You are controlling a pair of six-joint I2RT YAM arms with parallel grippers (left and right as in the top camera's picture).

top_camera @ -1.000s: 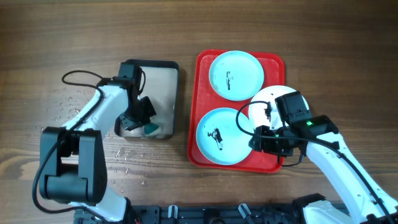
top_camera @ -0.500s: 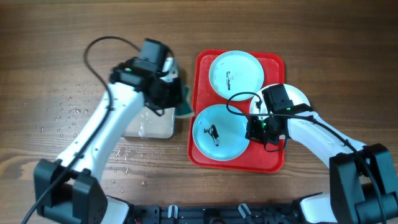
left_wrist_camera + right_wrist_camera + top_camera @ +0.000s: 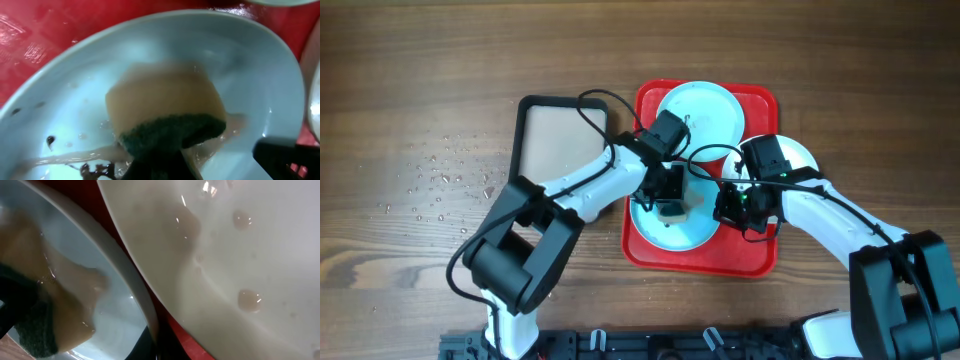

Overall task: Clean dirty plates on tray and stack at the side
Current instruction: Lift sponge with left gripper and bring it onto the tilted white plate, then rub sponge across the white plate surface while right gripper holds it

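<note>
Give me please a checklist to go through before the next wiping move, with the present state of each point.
1. Sponge gripped by the left tool: ok.
2. Sponge resting on the wet inside of the near blue plate: ok.
3. Black smears gone from this plate: not ok, some show beside the sponge.
4. Right tool shut at this plate's right rim: ok. Whether it really pinches the rim: cannot tell.
5. Near blue plate lying inside the red tray: ok.
6. Far blue plate clean: not ok, a dark smear shows on it.
</note>
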